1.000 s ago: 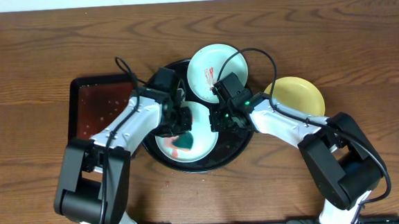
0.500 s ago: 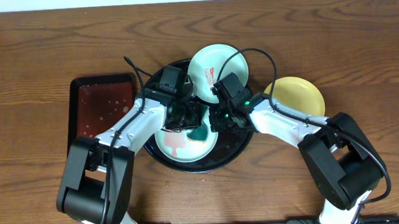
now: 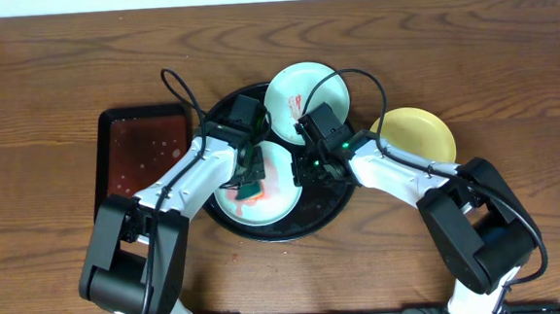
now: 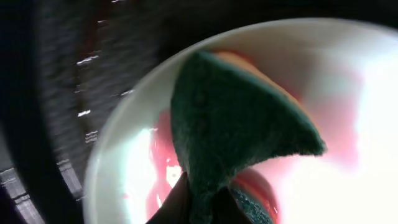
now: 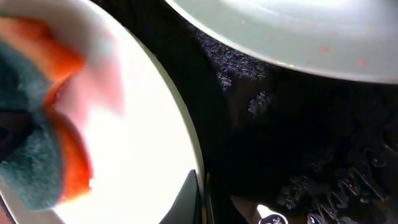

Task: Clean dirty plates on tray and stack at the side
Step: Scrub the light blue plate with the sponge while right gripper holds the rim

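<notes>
A pale mint-blue plate (image 3: 281, 198) with red smears lies on the black round tray (image 3: 324, 213). My left gripper (image 3: 250, 183) is shut on a dark green sponge (image 4: 236, 124) and presses it on this plate (image 4: 124, 168). My right gripper (image 3: 305, 167) is shut on the plate's right rim (image 5: 189, 158). A second mint-blue plate (image 3: 320, 88) with a red smear rests on the tray's far edge and also shows in the right wrist view (image 5: 298, 31). The pale yellow plate (image 3: 417, 134) lies on the table right of the tray.
A rectangular dark reddish tray (image 3: 134, 151) lies left of the black tray. The table is brown wood (image 3: 42, 94). The sponge also shows in the right wrist view (image 5: 28, 155).
My left gripper has moved the sponge left across the near plate, from its right part to its left part. The right arm has not moved.
</notes>
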Robot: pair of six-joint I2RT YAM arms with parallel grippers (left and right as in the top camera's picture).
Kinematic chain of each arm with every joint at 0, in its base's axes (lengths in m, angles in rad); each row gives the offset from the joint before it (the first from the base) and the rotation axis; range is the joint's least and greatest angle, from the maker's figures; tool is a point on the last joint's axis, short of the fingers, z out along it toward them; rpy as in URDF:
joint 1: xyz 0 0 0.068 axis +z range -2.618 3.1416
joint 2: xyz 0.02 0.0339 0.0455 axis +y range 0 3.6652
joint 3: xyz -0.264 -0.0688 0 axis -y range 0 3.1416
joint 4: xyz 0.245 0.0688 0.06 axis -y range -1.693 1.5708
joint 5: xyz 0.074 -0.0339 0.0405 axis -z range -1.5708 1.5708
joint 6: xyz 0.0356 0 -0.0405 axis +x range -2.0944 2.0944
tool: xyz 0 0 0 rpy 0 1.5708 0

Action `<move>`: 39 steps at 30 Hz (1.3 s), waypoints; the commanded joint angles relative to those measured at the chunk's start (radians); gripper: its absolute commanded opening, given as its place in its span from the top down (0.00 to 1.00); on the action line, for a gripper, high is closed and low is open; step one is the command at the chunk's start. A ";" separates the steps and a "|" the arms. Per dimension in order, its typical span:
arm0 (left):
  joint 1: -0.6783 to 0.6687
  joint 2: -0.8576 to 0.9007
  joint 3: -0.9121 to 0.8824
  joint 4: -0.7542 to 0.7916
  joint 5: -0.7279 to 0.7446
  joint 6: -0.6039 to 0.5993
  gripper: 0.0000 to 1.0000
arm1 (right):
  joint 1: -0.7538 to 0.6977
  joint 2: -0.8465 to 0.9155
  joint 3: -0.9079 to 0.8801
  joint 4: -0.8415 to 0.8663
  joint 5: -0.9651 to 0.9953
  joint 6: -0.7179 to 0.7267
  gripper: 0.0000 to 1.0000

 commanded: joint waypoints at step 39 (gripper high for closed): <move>0.017 0.020 -0.013 0.164 -0.144 0.127 0.93 | -0.003 0.015 0.008 -0.023 0.015 -0.004 0.99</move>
